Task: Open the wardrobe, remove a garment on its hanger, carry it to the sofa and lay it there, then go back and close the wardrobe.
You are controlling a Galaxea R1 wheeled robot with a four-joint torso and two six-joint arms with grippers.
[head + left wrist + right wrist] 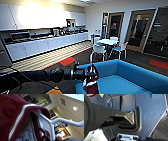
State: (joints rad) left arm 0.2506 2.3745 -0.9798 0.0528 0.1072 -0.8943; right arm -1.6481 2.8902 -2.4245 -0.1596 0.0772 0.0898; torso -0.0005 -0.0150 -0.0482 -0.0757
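Head view: we are reaching the left arm in from the picture's left, its left gripper (90, 73) sitting at the near arm of the large bright blue upholstered sofa (130, 75). The maroon varsity-style jacket with white trim (92, 83) is hanging straight down below that gripper, long axis roughly vertical, just at the sofa's near edge; the seat lies to the right of it, so we are judging the left arm the nearer one. White round table with small white chairs (107, 42) is standing well beyond.

Left wrist view: we are seeing what the head view blurs — the thin white hanger (50, 122) running under the jacket's collar, its hook curving away. We are taking the gripper as clamped on the hanger, though the fingers are not visible.

Right wrist view: we are looking at the robot's own dark structure; whether the right gripper is wide or narrow we cannot tell.
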